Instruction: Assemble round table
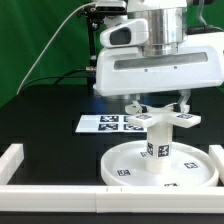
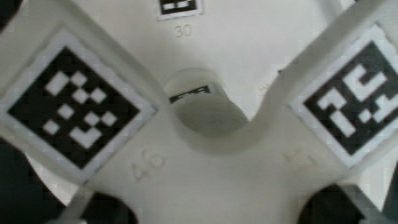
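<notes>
Hand [image 1: 158,106] grips cross-shaped foot [image 1: 160,119]

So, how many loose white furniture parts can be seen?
3: round disc on the table, leg upright on it, cross-shaped foot on top, under the tool.

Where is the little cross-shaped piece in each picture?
Exterior view: the cross-shaped foot sits atop the upright leg, under the gripper.
Wrist view: the cross-shaped foot fills nearly the whole picture.
Shared landmark: the black-and-white tags on the foot's arms.
</notes>
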`<state>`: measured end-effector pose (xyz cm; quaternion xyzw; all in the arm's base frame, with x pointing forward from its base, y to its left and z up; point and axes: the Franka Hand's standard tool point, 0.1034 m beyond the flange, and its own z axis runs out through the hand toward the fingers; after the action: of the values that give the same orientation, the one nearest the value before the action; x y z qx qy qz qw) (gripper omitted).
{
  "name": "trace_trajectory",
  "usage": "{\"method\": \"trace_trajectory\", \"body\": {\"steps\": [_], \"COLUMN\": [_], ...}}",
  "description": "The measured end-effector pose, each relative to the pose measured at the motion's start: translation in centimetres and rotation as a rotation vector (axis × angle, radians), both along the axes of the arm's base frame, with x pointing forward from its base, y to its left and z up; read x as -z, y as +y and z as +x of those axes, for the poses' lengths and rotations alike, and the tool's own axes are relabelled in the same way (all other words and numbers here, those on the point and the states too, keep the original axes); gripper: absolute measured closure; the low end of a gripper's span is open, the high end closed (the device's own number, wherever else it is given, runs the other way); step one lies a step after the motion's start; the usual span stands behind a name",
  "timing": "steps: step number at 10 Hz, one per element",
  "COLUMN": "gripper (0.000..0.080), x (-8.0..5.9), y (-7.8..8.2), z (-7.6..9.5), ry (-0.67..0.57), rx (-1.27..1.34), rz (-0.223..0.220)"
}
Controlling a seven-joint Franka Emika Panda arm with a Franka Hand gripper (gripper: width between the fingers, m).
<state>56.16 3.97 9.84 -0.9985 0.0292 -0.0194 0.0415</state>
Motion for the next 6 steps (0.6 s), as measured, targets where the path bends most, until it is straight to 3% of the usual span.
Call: {"method": "trace_trajectory", "body": {"steps": [6], "gripper": [0.0357], "x": [-0.03], "y": [-0.11], "z": [0.14], "ry": [0.061], "rx": [0.728], "rz": [0.075]}}
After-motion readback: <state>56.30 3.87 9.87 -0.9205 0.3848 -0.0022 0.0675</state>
